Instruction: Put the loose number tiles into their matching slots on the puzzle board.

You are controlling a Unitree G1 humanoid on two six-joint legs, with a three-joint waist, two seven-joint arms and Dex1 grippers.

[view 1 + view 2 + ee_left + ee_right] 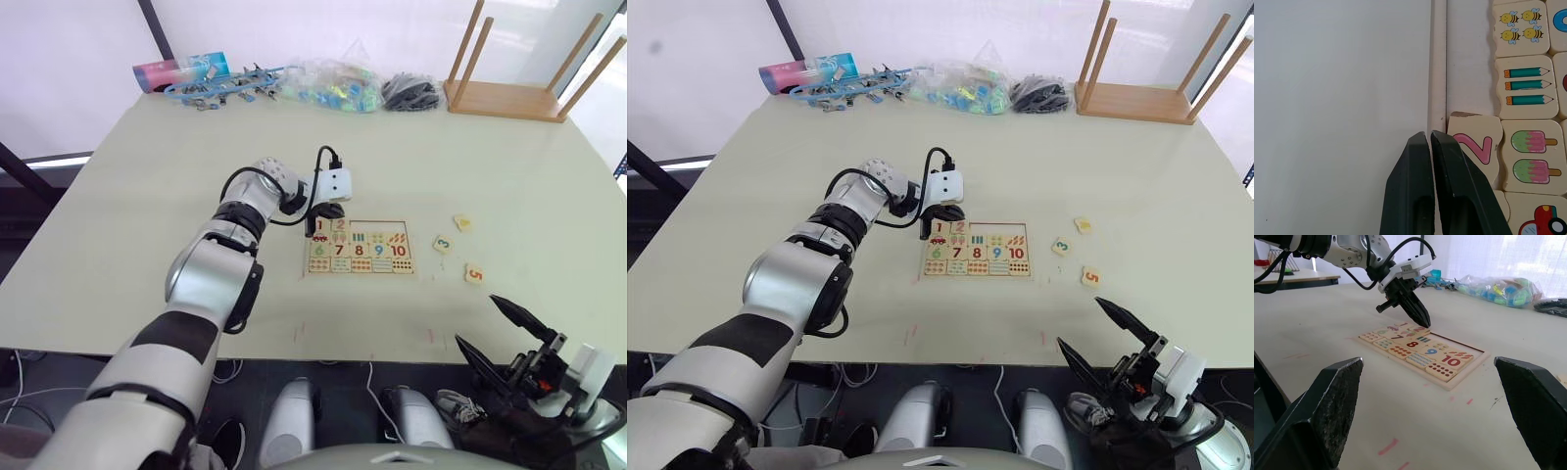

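Note:
The puzzle board (360,262) lies mid-table with big numbers 6 to 10 along its near row. Tiles 1 (322,227) and 2 (1474,147) sit at the left end of its far row. The 2 lies slightly askew, and beside it the slots (1469,58) are bare. My left gripper (1428,134) is shut and empty, tips down on the board's far frame (1438,73) next to the 2. Loose tiles 3 (443,244) and 5 (474,273) and a third tile (461,222) lie right of the board. My right gripper (509,333) hangs open off the table's near right edge.
Along the far edge are a pink and blue tube (181,70), blue clips (225,86), a bag of coloured pieces (333,83), a black bundle (411,93) and an upturned wooden stool (519,88). Bare tabletop (147,196) surrounds the board.

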